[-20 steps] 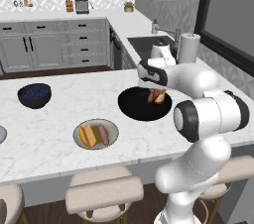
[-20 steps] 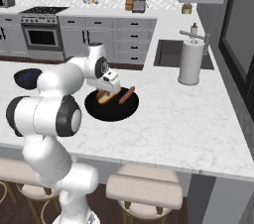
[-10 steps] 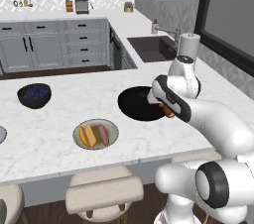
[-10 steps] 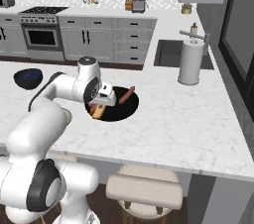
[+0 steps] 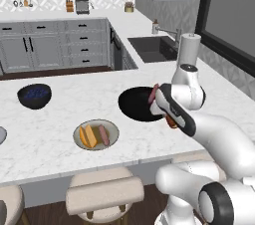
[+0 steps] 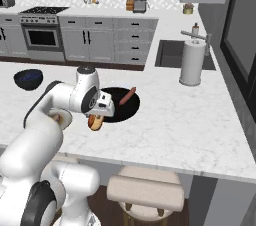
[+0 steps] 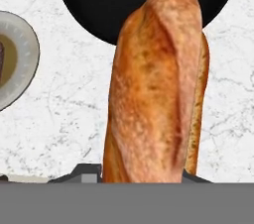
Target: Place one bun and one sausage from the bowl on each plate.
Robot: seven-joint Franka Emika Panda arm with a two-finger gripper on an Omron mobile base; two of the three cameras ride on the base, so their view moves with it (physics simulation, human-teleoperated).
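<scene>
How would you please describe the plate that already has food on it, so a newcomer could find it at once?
Start at the white marble island and find the black bowl near its middle. Nearer the stools, toward the dark blue bowl's end, lies a pale-rimmed plate with an olive-brown centre. It alone carries a bun beside a sausage.

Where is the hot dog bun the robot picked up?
The bun is held in the gripper, lifted over the white counter just past the black bowl's near rim, on the side toward the pale-rimmed plate.
</scene>
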